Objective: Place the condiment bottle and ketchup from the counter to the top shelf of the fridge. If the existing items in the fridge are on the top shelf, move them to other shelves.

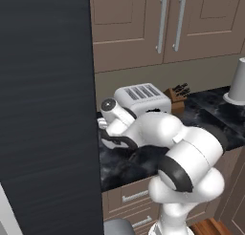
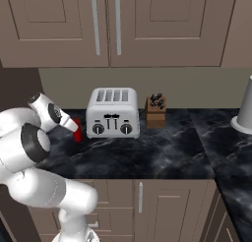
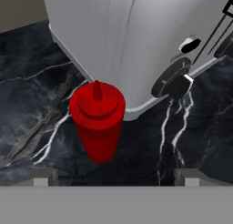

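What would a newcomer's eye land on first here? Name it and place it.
The red ketchup, upright on the black marble counter right beside the silver toaster. The hand hovers over it, its fingertips spread either side of the bottle, not touching. The white arm looms in the foreground.

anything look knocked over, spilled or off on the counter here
Nothing stands out. The red ketchup bottle stands upright on the black marble counter beside the toaster's corner, cap on, no spill. The knife block sits upright. The claw is open above the bottle.
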Available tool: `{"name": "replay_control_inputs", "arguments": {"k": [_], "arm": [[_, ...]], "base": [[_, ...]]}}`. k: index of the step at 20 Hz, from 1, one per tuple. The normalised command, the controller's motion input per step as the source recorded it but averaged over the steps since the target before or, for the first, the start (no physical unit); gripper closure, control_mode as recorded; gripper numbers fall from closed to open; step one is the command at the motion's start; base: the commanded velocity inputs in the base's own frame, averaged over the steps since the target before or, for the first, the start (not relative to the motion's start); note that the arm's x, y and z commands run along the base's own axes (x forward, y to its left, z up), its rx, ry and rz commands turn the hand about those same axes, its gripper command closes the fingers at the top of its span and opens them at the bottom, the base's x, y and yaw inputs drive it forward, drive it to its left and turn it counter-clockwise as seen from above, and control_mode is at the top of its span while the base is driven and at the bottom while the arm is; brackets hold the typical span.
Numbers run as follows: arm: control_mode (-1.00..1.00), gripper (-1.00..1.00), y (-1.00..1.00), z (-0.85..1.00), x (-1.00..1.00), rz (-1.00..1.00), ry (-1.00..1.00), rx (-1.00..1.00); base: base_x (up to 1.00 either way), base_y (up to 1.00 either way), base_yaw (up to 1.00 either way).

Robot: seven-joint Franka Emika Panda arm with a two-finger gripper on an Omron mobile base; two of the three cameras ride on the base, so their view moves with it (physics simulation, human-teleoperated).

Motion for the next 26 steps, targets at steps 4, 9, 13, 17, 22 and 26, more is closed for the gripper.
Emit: {"name": "replay_control_inputs", "arguments": {"k": [4, 9, 13, 17, 22, 26], "arm": [[-1.0, -1.0, 0.0, -0.08, 0.34, -0.05, 0.0, -0.02], [-1.0, -1.0, 0.0, -0.12, 0.21, -0.04, 0.0, -0.05], [-1.0, -1.0, 0.0, -0.11, 0.11, -0.03, 0.0, -0.03], [-1.0, -1.0, 0.0, -0.09, 0.04, -0.04, 0.0, 0.0], [-1.0, -1.0, 0.0, -0.06, 0.05, -0.06, 0.0, 0.0], [-1.0, -1.0, 0.0, -0.06, 0.05, -0.06, 0.0, 0.0]], "base": [[0.0, 0.0, 0.0], [0.0, 0.0, 0.0], [0.0, 0.0, 0.0], [0.0, 0.0, 0.0], [0.0, 0.0, 0.0], [0.0, 0.0, 0.0]]}}
